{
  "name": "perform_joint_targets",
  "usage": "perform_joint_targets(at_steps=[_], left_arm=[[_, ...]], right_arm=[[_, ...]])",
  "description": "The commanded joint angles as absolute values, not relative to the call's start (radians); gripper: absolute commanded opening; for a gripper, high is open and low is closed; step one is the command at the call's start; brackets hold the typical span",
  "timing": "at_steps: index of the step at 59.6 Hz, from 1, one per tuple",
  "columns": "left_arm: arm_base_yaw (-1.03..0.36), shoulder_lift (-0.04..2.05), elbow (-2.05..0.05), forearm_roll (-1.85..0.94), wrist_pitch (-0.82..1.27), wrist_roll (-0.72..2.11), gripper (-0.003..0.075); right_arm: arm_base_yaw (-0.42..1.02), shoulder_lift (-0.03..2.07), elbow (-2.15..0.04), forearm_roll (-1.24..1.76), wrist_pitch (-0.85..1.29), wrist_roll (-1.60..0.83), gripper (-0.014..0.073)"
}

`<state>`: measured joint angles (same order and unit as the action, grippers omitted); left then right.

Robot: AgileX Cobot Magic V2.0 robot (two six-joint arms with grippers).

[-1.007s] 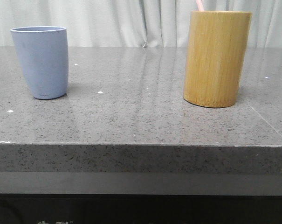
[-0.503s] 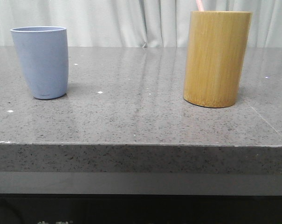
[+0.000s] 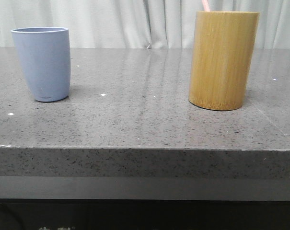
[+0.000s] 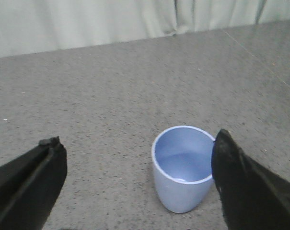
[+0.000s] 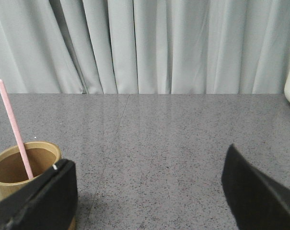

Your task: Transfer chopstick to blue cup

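While both arms hang above the grey stone table, the chopstick stands inside the bamboo holder, leaning against its inner wall with its pink upper part rising well above the rim; in the front view just a short pink tip shows over the holder's top edge. That holder sits on the right side of the table, and the blue cup stands upright on the left side, well apart from it. From the left wrist camera, the left gripper is spread wide with nothing between its 2 dark fingers, and the blue cup sits on the table below, close to 1 finger, its inside bare. From the right wrist camera, the right gripper is likewise spread wide and holds nothing, with the holder and chopstick near 1 of its fingers
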<state>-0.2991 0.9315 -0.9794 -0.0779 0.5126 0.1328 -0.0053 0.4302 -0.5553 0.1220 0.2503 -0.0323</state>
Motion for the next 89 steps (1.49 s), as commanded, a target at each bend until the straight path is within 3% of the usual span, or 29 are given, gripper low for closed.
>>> perform_joint_targets(at_steps=[1, 26, 50, 58, 67, 75, 89], left_arm=[[-0.363, 1.019, -1.111, -0.067, 0.552, 0.136, 0.0596], [-0.486, 1.471, -1.548, -0.062, 1.037, 0.136, 0.0596], [-0.488, 1.636, -1.570, -0.060, 1.083, 0.136, 0.0576], [-0.488, 1.638, -1.570, -0.060, 1.083, 0.136, 0.0447], [-0.488, 1.638, -1.570, -0.060, 1.081, 0.136, 0.0175], [-0.488, 1.638, -1.573, -0.060, 1.081, 0.146, -0.0021], [-0.521, 1.638, -1.683, -0.069, 1.118, 0.163, -0.0018]], right_arm=[[-0.010, 0.440, -0.592, 0.114, 0.175, -0.040, 0.0624], [-0.010, 0.440, -0.592, 0.114, 0.175, -0.040, 0.0624], [-0.010, 0.440, -0.592, 0.114, 0.175, -0.040, 0.0624], [-0.010, 0.440, -0.592, 0.114, 0.175, -0.040, 0.0624], [-0.010, 0.440, -0.592, 0.114, 0.175, -0.040, 0.0624], [-0.010, 0.440, -0.592, 0.114, 0.175, -0.040, 0.0624], [-0.010, 0.440, -0.592, 0.114, 0.175, -0.040, 0.0624]])
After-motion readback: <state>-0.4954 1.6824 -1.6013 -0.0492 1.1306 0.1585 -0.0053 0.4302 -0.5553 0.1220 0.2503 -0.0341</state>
